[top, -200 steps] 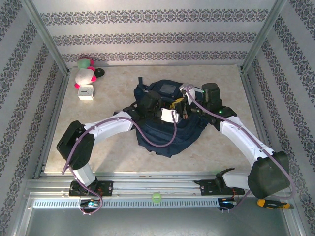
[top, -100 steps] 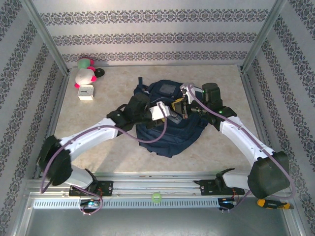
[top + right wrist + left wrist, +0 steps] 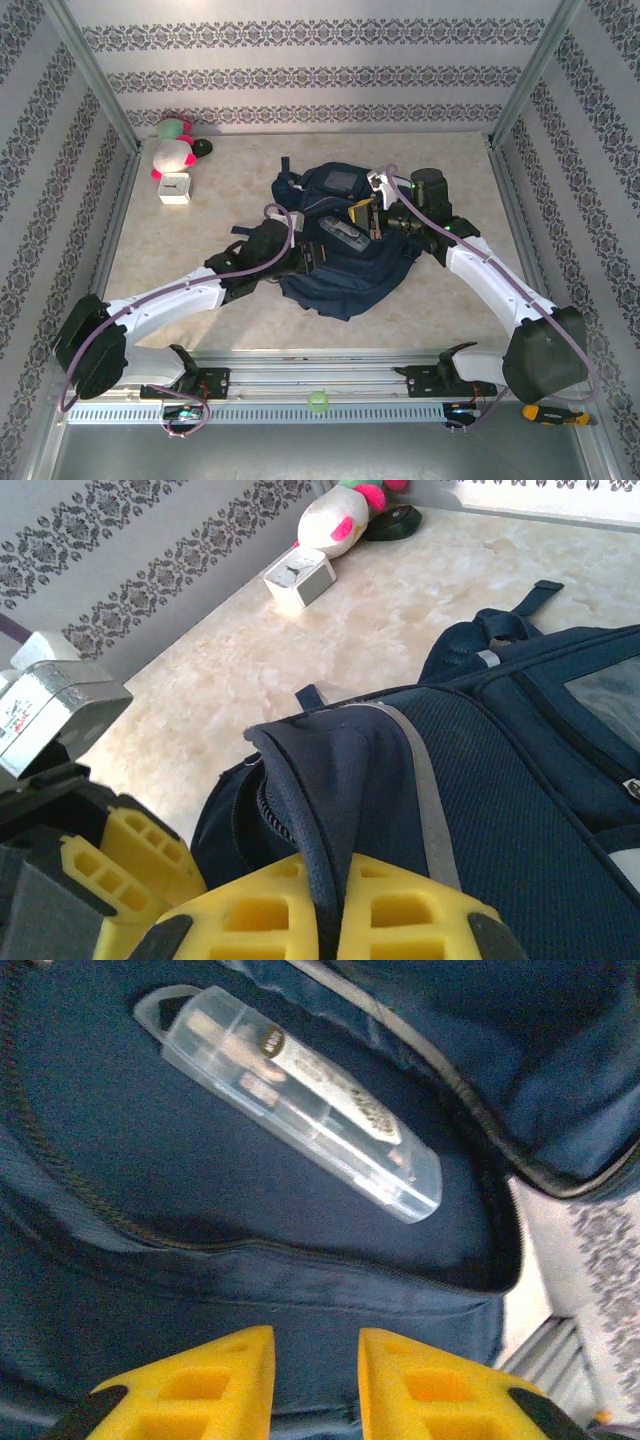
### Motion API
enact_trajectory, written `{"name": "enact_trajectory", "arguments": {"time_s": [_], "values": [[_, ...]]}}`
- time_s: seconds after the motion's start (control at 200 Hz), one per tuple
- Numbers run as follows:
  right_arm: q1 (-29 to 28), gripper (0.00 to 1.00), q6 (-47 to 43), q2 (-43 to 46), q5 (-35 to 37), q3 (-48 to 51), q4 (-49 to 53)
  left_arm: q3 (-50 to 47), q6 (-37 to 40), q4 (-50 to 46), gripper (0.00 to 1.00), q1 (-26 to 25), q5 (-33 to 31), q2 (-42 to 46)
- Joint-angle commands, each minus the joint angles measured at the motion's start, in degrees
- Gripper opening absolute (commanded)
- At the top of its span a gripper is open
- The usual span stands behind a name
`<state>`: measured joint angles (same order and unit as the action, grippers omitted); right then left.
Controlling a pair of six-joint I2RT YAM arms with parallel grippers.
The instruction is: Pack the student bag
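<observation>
Right gripper (image 3: 335,920) pinching student bag (image 3: 520,780) rim; left gripper (image 3: 315,1380) narrow, empty; clear case (image 3: 300,1100) label unreadable.

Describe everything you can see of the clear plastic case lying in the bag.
The case is a long, clear plastic box with rounded ends, one end bearing a hanging tab. Pale contents and a dark-printed label show through, too blurred to read. It lies flat on the navy fabric inside the open bag, untouched by anything else.
</observation>
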<state>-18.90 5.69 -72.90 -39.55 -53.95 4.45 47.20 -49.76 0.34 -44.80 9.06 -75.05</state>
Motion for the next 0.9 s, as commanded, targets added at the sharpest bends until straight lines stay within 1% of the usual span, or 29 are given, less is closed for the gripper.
{"name": "enact_trajectory", "arguments": {"time_s": [0.0, 0.085, 0.24, 0.33, 0.45, 0.54, 0.894], "values": [[-0.57, 0.02, 1.27, 1.62, -4.51, -0.9, -9.5, 2.84, -13.3, 5.89, 0.24, -2.86, -5.82, -1.39], [-0.63, 0.02, 1.16, 2.07, -4.92, -0.61, -9.61, 4.22, -16.2, 5.71, 0.22, -3.85, -9.41, -2.63], [-0.71, 0.02, 1.22, 2.3, -5.79, -0.87, -9.77, 5.62, -22.95, 3.32, 0.22, -3.97, -13.04, -4.74], [-0.86, 0.02, 1.17, 2.27, -6.24, -1.11, -9.95, 6.27, -24.83, 4.14, 0.21, -3.92, -12.78, -6.83], [-0.88, 0.02, 1.36, 2.33, -6.76, -1.05, -10.23, 7.57, -27.07, 6.61, 0.21, -3.94, -10.4, -10.05], [-1.02, 0.02, 1.24, 2.33, -7.23, -0.85, -10.42, 9.39, -27.91, 7.09, 0.21, -3.98, -10.02, -12.35], [-1.27, 0.02, 1.37, 2.17, -11.75, -1.29, -11.0, 13.27, -29.9, 7.79, 0.16, -3.98, -12.79, -19.43]]}}
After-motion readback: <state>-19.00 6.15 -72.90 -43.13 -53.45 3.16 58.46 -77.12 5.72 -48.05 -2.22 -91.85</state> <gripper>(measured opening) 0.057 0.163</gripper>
